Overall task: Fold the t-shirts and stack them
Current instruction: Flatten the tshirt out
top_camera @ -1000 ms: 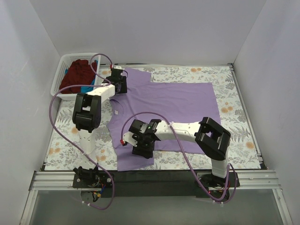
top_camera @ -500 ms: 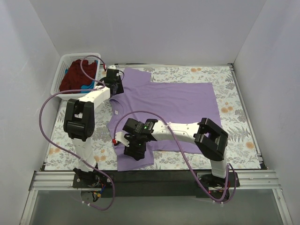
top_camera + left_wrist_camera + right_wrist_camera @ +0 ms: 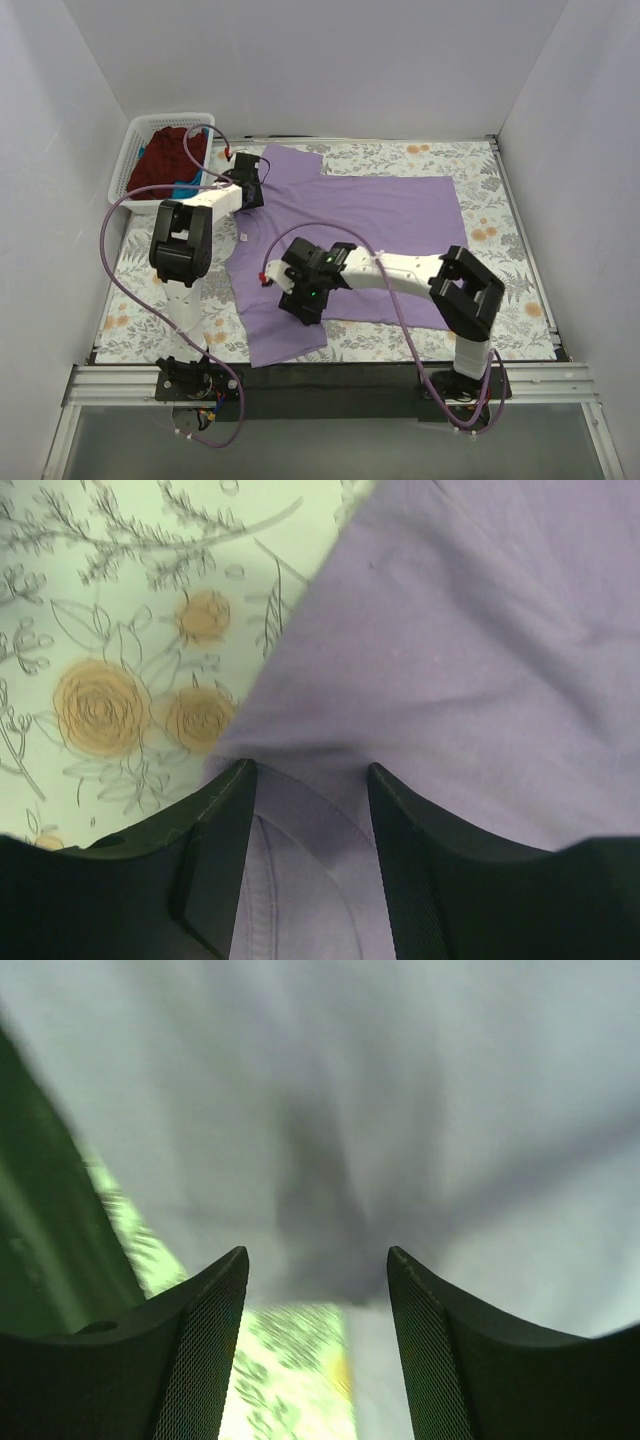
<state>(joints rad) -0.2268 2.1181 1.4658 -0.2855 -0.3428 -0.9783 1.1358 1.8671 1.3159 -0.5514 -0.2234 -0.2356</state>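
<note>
A light lavender t-shirt [image 3: 380, 225] lies spread flat on the flowered table, collar to the left. My left gripper [image 3: 252, 190] is down on its far sleeve near the collar. In the left wrist view its fingers [image 3: 310, 770] stand apart, open, with a hemmed fold of the lavender t-shirt [image 3: 460, 650] lying between them. My right gripper [image 3: 303, 303] hovers over the near sleeve. It [image 3: 318, 1255] is open too, and the blurred cloth edge [image 3: 330, 1110] and the flowered table show between its fingers. A maroon t-shirt [image 3: 163, 155] and a blue one [image 3: 183, 187] lie in the basket.
A white lattice basket [image 3: 120, 172] stands at the back left corner of the table. White walls close in the table on three sides. A purple cable [image 3: 112, 260] loops out from the left arm over the table's left strip.
The left gripper has narrowed over the sleeve fold and its arm has shifted slightly. The right gripper has swung left, then back right, over the near sleeve.
</note>
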